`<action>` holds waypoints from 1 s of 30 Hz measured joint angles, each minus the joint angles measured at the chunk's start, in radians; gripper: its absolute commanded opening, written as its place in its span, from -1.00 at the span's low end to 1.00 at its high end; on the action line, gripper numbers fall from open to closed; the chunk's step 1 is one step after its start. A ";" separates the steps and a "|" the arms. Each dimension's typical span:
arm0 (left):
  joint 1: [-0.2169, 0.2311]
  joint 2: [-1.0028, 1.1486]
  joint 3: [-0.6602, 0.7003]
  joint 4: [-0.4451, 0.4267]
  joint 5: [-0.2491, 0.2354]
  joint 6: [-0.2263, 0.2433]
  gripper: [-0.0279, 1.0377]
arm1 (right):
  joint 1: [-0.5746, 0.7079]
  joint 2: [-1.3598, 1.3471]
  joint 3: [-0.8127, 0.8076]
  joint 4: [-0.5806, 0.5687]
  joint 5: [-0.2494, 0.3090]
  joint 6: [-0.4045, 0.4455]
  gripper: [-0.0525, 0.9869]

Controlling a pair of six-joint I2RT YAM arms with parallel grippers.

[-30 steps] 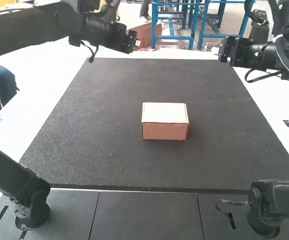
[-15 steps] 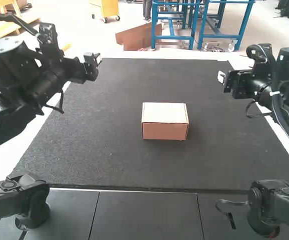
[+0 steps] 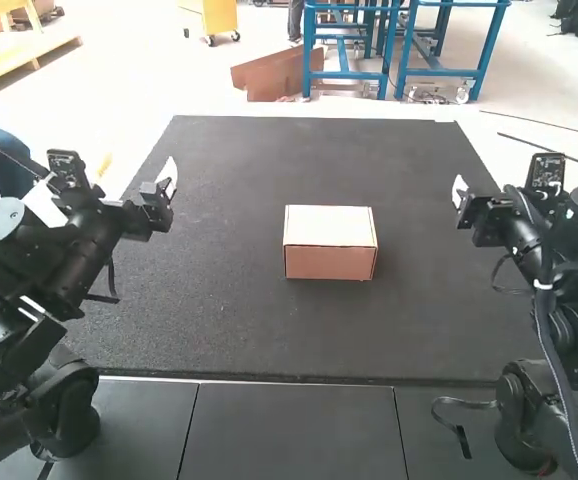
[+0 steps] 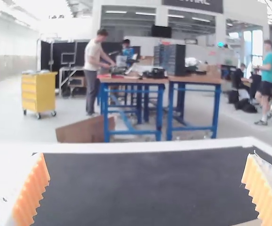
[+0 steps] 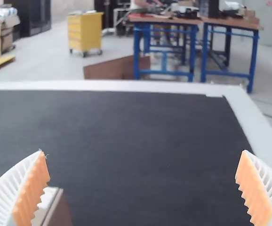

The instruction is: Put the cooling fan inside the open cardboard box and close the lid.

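A small brown cardboard box (image 3: 330,241) sits in the middle of the black mat (image 3: 219,270) with its lid flaps down flat. My left gripper (image 3: 159,190) hovers over the mat's left edge, well left of the box, open, its orange pads (image 4: 30,195) wide apart with nothing between them. My right gripper (image 3: 461,205) hangs over the mat's right side, right of the box, also open and empty, orange pads (image 5: 253,188) spread. A corner of the box (image 5: 63,212) shows beside one finger in the right wrist view.
The black mat covers most of the white table (image 3: 79,150). Both arm bases (image 3: 59,410) stand at the near edge. A brown board (image 3: 274,72) and blue frames (image 3: 399,40) lie beyond the table's far edge.
Both arms have drawn back from the mat's far corners toward the near side and dropped lower. The box has not moved.
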 measured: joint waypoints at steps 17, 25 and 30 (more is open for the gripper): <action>0.076 -0.143 -0.125 -0.184 -0.025 -0.055 0.85 | -0.004 -0.216 -0.174 -0.002 0.002 -0.001 0.85; 0.255 -0.142 -0.125 -0.250 0.031 -0.118 0.81 | -0.008 -0.263 -0.182 -0.127 0.003 0.002 0.85; 0.331 -0.143 -0.125 -0.253 0.133 -0.117 0.83 | -0.008 -0.263 -0.182 -0.148 0.003 0.009 0.85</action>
